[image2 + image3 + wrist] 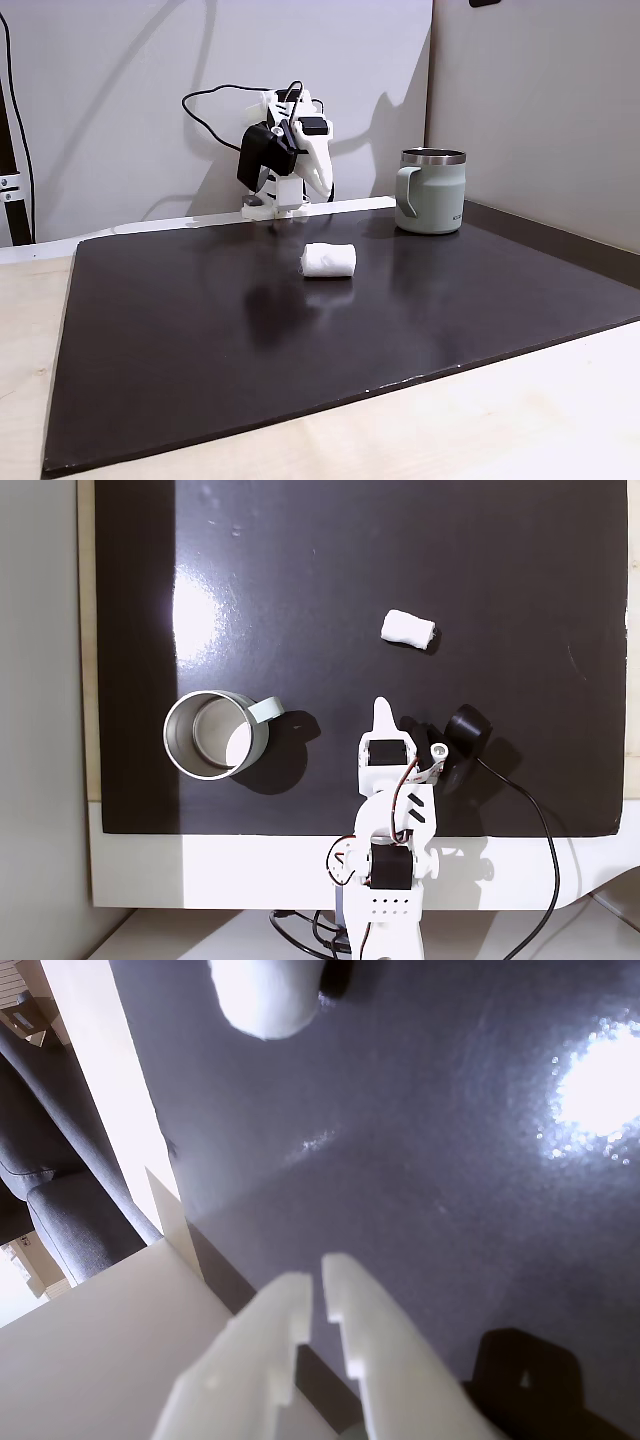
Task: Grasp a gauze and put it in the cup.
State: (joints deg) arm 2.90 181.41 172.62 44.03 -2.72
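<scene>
The gauze (pixel 328 260) is a small white roll lying on its side on the dark mat, in the middle toward the back. From above, the gauze (pixel 408 628) lies a short way ahead of my gripper (pixel 381 708) and slightly right. The wrist view shows the gauze (pixel 265 1000) at the top edge, far from my fingers. My gripper (pixel 315 1278) is shut with nothing in it, and the arm is folded back over its base (pixel 285 205). The grey-green cup (pixel 432 190) stands upright at the back right; seen from above, the cup (pixel 180 742) is empty, its handle toward the arm.
The dark mat (pixel 300 360) covers most of a light wooden table (pixel 560 420). White walls close the back and right sides. A black cable (pixel 545 840) runs from the arm's base. Grey upholstery (pixel 60 1200) shows past the table edge in the wrist view.
</scene>
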